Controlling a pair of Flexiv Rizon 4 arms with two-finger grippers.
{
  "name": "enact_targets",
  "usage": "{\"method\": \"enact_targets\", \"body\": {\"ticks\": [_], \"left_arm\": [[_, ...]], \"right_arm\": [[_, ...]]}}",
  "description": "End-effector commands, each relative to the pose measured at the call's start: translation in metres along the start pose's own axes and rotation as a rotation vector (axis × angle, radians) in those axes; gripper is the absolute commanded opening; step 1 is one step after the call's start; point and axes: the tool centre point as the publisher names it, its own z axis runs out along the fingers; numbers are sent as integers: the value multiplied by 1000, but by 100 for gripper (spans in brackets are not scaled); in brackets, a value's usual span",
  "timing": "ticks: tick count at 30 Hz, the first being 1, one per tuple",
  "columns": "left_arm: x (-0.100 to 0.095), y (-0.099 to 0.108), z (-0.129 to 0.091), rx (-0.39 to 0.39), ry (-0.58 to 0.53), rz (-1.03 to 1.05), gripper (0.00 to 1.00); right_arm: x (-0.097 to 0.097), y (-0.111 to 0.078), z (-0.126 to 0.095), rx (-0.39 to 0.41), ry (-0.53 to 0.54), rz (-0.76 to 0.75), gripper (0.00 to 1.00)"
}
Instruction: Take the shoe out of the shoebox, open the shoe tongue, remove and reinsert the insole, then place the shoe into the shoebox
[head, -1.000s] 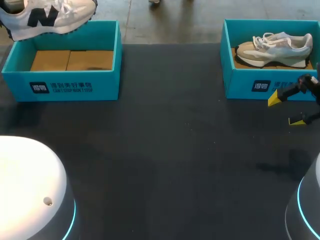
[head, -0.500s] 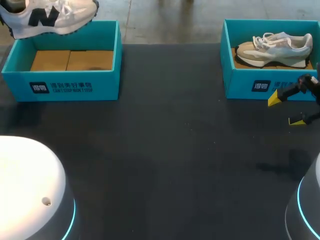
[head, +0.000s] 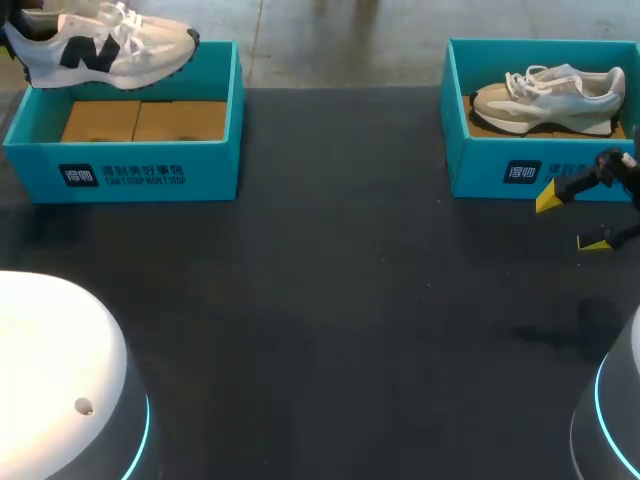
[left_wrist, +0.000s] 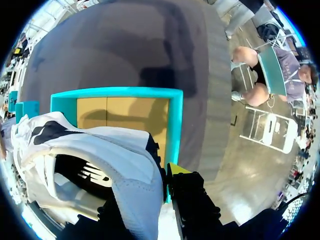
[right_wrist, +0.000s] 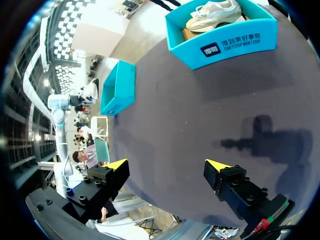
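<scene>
A white shoe (head: 105, 52) with a black letter on its side hangs over the back edge of the left teal shoebox (head: 125, 165), toe to the right. My left gripper (left_wrist: 150, 185) is shut on the heel collar of this shoe (left_wrist: 100, 155); one yellow fingertip (left_wrist: 175, 169) shows outside the heel and the other is hidden by the shoe. Below the shoe the box (left_wrist: 175, 125) shows its brown floor. My right gripper (head: 572, 221) stands open and holds nothing, in front of the right shoebox (head: 500, 170).
A beige shoe (head: 548, 98) lies inside the right box, toe to the left. In the right wrist view, that box (right_wrist: 225, 47) and its shoe (right_wrist: 215, 14) lie far ahead of the open gripper (right_wrist: 167, 165). Dark table surface (head: 340, 300) stretches between the boxes.
The white shoe has come down a little toward the left box and shifted slightly right. The right arm has not moved.
</scene>
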Motion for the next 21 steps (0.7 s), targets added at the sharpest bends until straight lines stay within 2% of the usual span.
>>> {"method": "enact_targets", "body": {"ticks": [1, 11, 21], "left_arm": [[-1, 3, 7, 0, 2, 8, 0], [-2, 16, 24, 2, -5, -4, 0], [-1, 35, 54, -11, 50, -24, 0]], "right_arm": [[0, 0, 1, -1, -4, 2, 100], [0, 0, 1, -1, -4, 2, 100], [0, 0, 1, -1, -4, 2, 100]]}}
